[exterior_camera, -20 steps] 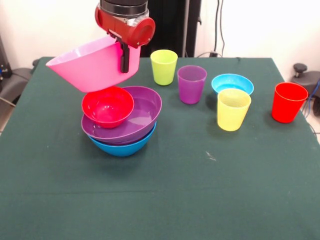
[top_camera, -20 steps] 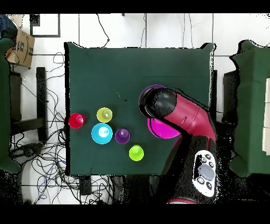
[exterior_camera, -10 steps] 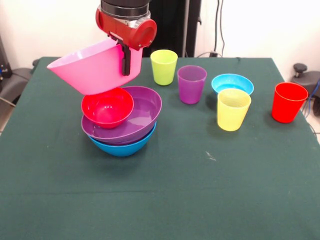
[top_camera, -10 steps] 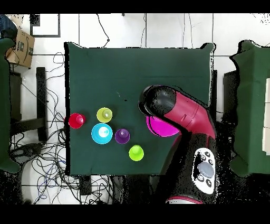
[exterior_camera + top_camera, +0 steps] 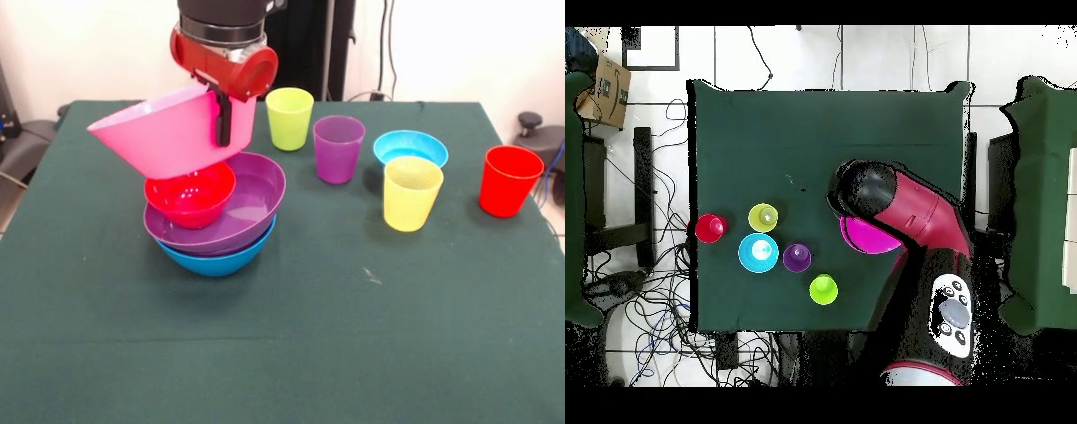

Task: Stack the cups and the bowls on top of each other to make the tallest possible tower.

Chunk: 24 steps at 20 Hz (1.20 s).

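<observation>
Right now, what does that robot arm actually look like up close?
The arm is a thick rounded tube, glossy red with black sections; in the front view a black cylinder with a silvery ring sits above a round red joint. Its gripper is a slim black finger piece. From overhead, a pale grey panel with buttons sits near the base.

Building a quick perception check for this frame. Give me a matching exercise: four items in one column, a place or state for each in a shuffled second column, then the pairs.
Items:
1. pink bowl
2. small red bowl
3. medium blue bowl
4. red cup

Places or states:
A. on the table at the bottom of the pile, under the purple bowl
B. upright alone, at the front view's right side
C. tilted, off the table, held by the gripper
D. inside the purple bowl

Pairs: 1-C, 2-D, 3-A, 4-B
</observation>
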Each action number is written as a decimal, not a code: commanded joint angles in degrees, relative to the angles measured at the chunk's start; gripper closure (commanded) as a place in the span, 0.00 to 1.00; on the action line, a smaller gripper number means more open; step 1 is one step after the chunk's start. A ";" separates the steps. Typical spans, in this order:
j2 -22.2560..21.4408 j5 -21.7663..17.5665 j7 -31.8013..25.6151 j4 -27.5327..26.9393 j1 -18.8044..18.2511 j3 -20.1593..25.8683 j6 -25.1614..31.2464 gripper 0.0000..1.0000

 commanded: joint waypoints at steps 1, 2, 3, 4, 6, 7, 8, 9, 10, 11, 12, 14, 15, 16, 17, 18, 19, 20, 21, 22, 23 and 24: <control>4.30 -2.55 1.56 -0.46 -2.58 8.30 -8.20 1.00; 4.61 -2.67 1.98 -0.44 -2.37 8.30 -8.72 1.00; 4.46 -2.78 2.19 0.07 -2.42 8.29 -9.13 1.00; 4.92 -2.74 2.51 -0.59 -2.14 8.05 -8.89 1.00; 5.00 -2.71 2.98 -0.58 -1.82 7.66 -8.81 1.00; 5.01 -2.69 3.12 -0.55 -1.66 7.45 -8.82 1.00; 5.02 -2.67 3.27 -0.53 -1.49 7.23 -8.82 1.00; 4.96 -2.78 3.26 -0.30 -1.49 7.06 -9.16 1.00; 5.01 -2.72 3.43 -0.46 -1.20 6.84 -9.04 1.00; 4.95 -2.75 3.52 -0.16 -1.14 6.69 -9.25 1.00; 5.09 -2.67 3.80 -0.43 -0.71 6.47 -9.03 1.00; 5.08 -2.59 4.25 -0.35 -0.16 6.07 -8.77 1.00; 4.91 -2.57 4.54 0.22 0.19 5.82 -8.48 1.00; 4.89 -2.59 4.63 0.28 0.55 5.63 -7.94 1.00; 4.79 -2.75 4.77 0.94 0.98 5.38 -7.87 1.00; 4.80 -2.95 4.54 1.07 1.15 5.41 -7.92 1.00; 4.80 -3.24 4.08 1.34 1.12 5.71 -8.50 1.00; 4.80 -3.52 3.62 1.62 1.08 6.01 -9.08 1.00; 4.73 -3.46 3.41 1.94 1.09 6.34 -8.73 1.00; 4.66 -3.36 3.58 1.94 1.27 6.21 -8.64 1.00; 4.63 -3.39 3.51 1.80 1.51 6.15 -8.34 1.00; 4.49 -3.32 3.72 1.87 1.74 5.93 -8.12 1.00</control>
